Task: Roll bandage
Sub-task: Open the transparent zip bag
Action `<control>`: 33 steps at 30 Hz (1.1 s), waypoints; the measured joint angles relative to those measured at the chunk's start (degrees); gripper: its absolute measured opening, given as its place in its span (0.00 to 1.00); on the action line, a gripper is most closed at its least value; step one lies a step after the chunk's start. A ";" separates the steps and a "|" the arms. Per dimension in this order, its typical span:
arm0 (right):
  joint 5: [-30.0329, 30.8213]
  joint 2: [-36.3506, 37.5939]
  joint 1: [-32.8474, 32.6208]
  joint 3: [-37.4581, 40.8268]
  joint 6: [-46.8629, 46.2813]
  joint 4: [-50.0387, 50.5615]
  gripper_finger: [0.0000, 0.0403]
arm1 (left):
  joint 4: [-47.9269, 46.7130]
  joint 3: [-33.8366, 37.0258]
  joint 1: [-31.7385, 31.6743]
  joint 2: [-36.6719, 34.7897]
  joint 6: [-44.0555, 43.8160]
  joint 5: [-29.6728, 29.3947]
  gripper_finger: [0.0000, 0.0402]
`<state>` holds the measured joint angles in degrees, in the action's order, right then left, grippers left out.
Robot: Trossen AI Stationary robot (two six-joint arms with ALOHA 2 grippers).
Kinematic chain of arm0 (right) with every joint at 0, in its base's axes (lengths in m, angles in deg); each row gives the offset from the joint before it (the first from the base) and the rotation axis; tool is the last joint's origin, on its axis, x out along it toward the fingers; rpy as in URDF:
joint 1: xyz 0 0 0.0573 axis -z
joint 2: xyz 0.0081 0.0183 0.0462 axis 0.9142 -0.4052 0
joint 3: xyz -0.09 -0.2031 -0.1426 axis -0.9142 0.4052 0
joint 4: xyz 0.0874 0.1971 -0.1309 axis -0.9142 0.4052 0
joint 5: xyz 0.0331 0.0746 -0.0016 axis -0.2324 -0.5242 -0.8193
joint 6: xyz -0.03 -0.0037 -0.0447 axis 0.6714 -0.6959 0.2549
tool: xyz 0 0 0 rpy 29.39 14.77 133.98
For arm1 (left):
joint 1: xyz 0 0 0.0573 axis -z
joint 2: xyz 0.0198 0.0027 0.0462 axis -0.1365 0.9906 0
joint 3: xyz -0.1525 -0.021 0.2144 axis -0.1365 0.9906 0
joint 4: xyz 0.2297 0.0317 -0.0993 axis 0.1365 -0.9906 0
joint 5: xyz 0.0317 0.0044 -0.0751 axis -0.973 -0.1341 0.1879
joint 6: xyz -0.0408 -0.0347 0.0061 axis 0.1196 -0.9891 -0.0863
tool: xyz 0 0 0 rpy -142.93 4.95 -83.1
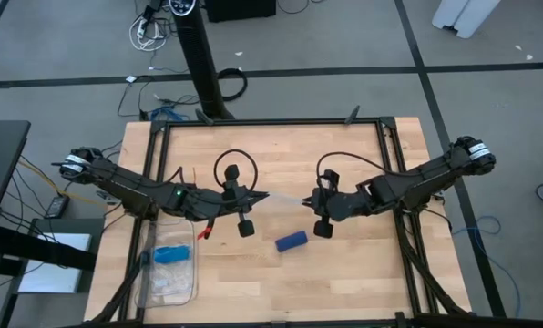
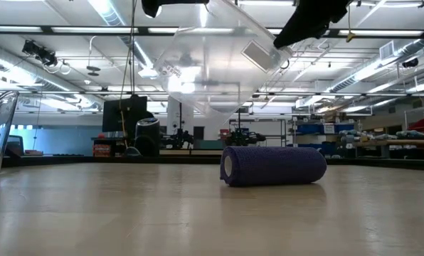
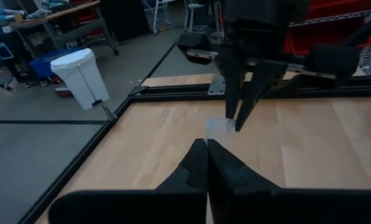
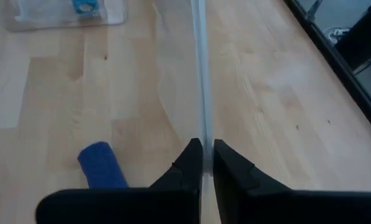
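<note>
I see both grippers above mid-table, each clamped on an end of a clear plastic bag (image 2: 212,64): left gripper (image 1: 258,198), right gripper (image 4: 203,163). The bandage (image 1: 291,240), rolled, lies on the table (image 1: 344,282) below them, untouched.

We see even, bright overhead light on the table (image 1: 344,282), casting only soft, faint shadows. In the low view, ceiling strip lights (image 2: 119,21) glare white, and the nearest wood is blurred. Just beyond the right gripper's fingers (image 4: 232,171), the clear plastic bag (image 4: 200,74) catches a pale sheen.
</note>
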<state>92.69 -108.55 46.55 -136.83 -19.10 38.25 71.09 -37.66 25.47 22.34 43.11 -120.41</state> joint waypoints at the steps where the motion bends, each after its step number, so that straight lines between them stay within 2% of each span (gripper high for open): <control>1: -0.01 0.00 -0.29 0.00 -0.48 0.75 0.06 | 0.07 0.00 0.00 0.00 0.01 -0.07 0.00; 10: 1.09 1.55 -3.18 0.28 -1.15 3.16 0.16 | 0.72 0.00 0.02 -0.19 -0.01 -0.93 0.00; 13: 5.81 4.03 -5.82 0.28 -1.80 4.84 0.20 | 0.24 0.00 0.02 -1.00 -0.17 -0.69 0.00; 17: 9.68 7.23 -8.11 3.64 -1.54 1.23 0.22 | 0.78 0.00 0.01 -2.02 -1.28 1.84 0.00; 21: 10.34 9.66 -8.56 10.90 2.00 -12.64 0.22 | 1.59 0.00 0.00 -2.16 -1.30 3.12 0.00; 25: 10.29 10.23 -8.85 20.15 9.12 -35.05 0.23 | 7.63 0.92 0.01 -2.18 -0.22 9.59 0.00; 30: 10.30 7.26 -10.56 31.20 19.35 -69.06 0.23 | 12.50 4.56 0.02 -3.24 1.37 11.36 0.00; 33: 10.44 4.67 -11.43 34.38 22.92 -81.34 0.22 | 16.01 5.98 0.06 -3.39 1.18 12.28 0.00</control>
<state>103.14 -103.88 35.11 -102.46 3.82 -43.09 87.10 -31.68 25.53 18.96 44.29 -108.13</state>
